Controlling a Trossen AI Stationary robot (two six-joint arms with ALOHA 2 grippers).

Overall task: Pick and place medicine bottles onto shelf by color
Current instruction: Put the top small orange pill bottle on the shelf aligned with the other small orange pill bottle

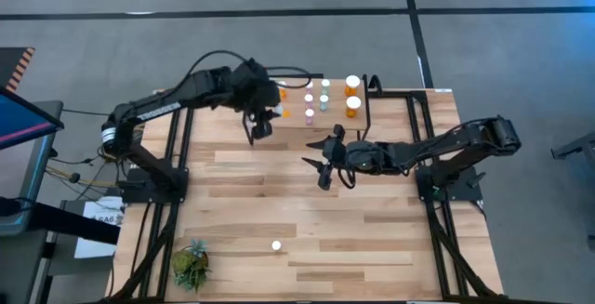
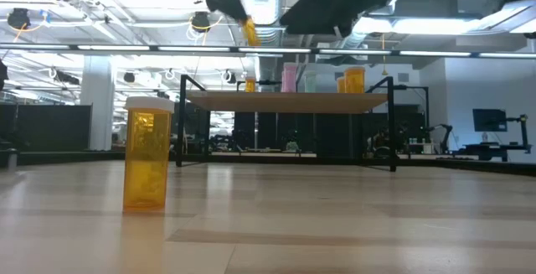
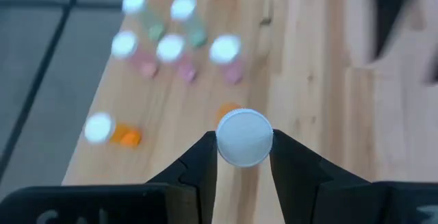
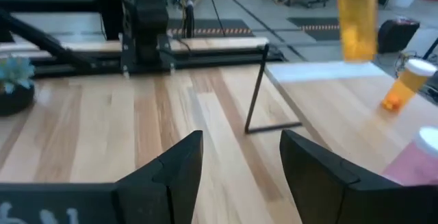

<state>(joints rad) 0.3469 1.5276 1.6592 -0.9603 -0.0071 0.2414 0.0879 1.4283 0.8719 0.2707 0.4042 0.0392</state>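
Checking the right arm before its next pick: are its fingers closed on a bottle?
No. In the right wrist view the right gripper has its fingers apart with only bare tabletop between them.

No text, label, brand, number or sign can be read anywhere. The left arm [image 1: 153, 109] carries a pale marking along its side, too small to make out, and some white marks show at the edge of the left wrist view, cut off and illegible.

Wooden table [image 1: 372, 239] with shelf [image 1: 372, 109], lone bottle [image 1: 276, 244], small plant [image 1: 191, 265].
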